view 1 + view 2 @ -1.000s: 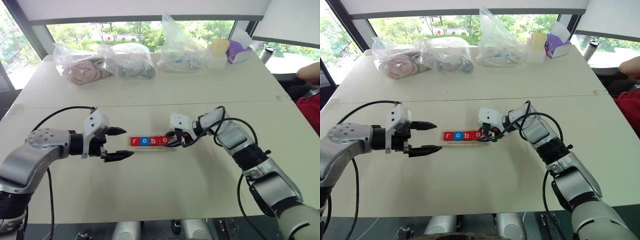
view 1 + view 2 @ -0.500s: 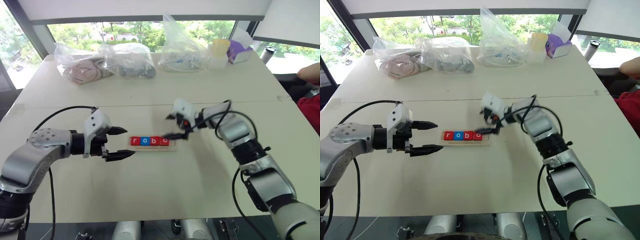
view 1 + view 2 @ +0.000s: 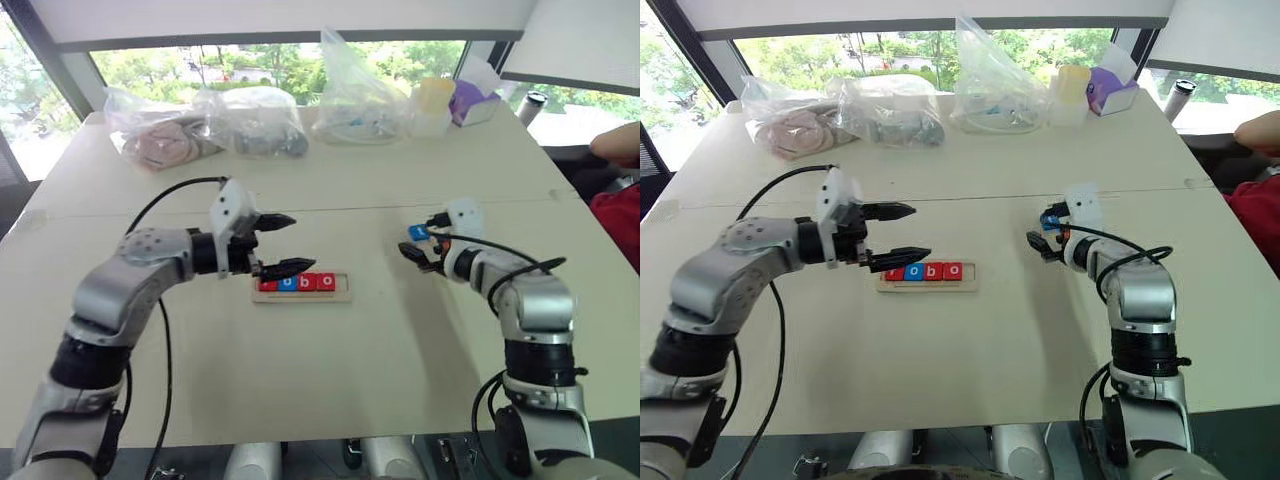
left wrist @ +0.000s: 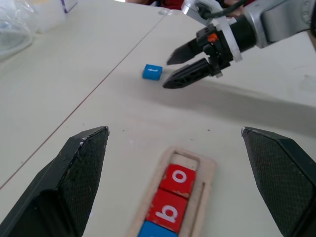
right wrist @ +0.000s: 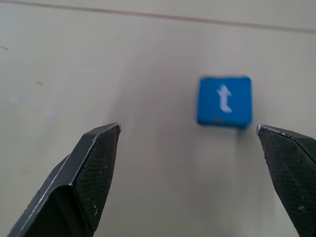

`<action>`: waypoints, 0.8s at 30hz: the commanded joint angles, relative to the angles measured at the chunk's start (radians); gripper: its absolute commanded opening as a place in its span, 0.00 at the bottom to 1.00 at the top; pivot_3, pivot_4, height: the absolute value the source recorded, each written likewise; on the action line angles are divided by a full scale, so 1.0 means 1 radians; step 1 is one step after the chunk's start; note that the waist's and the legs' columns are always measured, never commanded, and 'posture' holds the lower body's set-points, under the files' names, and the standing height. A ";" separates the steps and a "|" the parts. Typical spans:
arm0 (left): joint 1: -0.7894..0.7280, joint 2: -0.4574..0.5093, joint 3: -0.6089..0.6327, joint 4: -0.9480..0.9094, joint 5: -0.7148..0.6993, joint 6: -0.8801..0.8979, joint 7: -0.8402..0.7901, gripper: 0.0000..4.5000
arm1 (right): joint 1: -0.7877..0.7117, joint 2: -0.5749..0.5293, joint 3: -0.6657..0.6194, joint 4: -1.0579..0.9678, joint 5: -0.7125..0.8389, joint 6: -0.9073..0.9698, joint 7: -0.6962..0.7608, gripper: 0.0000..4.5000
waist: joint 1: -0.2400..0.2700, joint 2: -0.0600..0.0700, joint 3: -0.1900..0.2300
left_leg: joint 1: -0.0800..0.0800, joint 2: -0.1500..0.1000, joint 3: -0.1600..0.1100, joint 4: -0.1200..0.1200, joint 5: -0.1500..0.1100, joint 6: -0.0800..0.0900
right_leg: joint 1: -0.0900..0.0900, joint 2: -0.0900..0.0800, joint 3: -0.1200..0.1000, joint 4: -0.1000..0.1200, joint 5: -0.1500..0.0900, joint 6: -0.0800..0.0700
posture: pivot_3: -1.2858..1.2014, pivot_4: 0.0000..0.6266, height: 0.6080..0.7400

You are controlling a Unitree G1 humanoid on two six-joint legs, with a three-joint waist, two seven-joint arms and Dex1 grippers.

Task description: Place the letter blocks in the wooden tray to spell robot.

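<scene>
Three clear plastic bags (image 3: 260,118) line the pale tabletop's (image 3: 330,370) far edge, beside a yellow-lidded container (image 3: 436,105) and a purple box (image 3: 476,101).

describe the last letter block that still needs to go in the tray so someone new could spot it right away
On the pale table, look to the robot's right of the wooden tray, toward the open right gripper. Just ahead of its black fingers, the t block lies flat on the tabletop, touching nothing. It is the one tile outside the tray, blue with a white t, while the others sit in a row inside the frame.
</scene>
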 commanded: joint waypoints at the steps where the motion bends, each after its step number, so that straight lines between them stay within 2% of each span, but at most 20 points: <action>1: -0.017 -0.012 -0.006 0.012 0.031 -0.042 -0.005 1.00 | -0.028 0.010 0.027 0.029 -0.043 -0.072 -0.087 0.99 | -0.006 0.000 0.000 | 0.000 0.000 0.000 0.000 0.000 0.000 | 0.000 0.000 0.000 0.000 0.000 0.000 | 0.52 0.24 1.00; 11: 0.016 -0.033 -0.008 -0.001 0.052 -0.046 -0.008 1.00 | -0.077 0.026 0.044 0.272 -0.029 -0.266 -0.112 0.99 | -0.011 0.000 0.000 | 0.000 0.000 0.000 0.000 0.000 0.000 | 0.001 0.000 0.000 -0.001 0.000 0.000 | 0.52 0.24 1.00; 15: 0.025 -0.035 -0.004 -0.007 0.054 -0.044 -0.003 1.00 | -0.092 0.042 0.065 0.299 -0.031 -0.291 -0.119 0.58 | -0.010 0.000 0.000 | 0.000 0.000 0.000 0.000 0.000 0.000 | 0.001 0.000 0.000 0.000 0.000 0.000 | 0.52 0.24 1.00; 17: 0.027 -0.038 -0.003 -0.009 0.054 -0.043 0.001 1.00 | -0.091 0.046 0.080 0.303 -0.039 -0.297 -0.125 0.34 | -0.010 0.000 0.000 | 0.000 0.000 0.000 0.000 0.000 0.000 | 0.001 0.000 0.000 0.000 0.000 0.000 | 0.52 0.24 1.00; 18: 0.028 -0.038 -0.003 -0.009 0.056 -0.045 0.001 1.00 | -0.087 0.045 0.085 0.300 -0.046 -0.311 -0.134 0.26 | -0.010 0.000 0.000 | 0.000 0.000 0.000 0.001 0.000 0.000 | 0.001 0.000 0.000 -0.001 0.000 0.000 | 0.52 0.24 1.00; 21: 0.038 -0.034 0.005 -0.021 0.054 -0.041 0.011 1.00 | -0.054 0.054 0.025 0.213 -0.040 -0.318 -0.202 0.26 | -0.009 0.000 0.000 | 0.000 0.000 0.000 0.001 0.000 0.000 | 0.001 0.000 0.000 -0.001 0.000 0.001 | 0.52 0.24 1.00; 24: 0.057 -0.025 0.050 -0.052 0.012 -0.007 0.018 1.00 | 0.033 0.076 -0.009 -0.049 -0.020 -0.165 -0.245 0.26 | -0.001 0.000 0.000 | -0.001 0.000 -0.002 -0.001 0.000 0.000 | 0.000 0.000 0.000 -0.001 0.000 0.001 | 0.52 0.24 1.00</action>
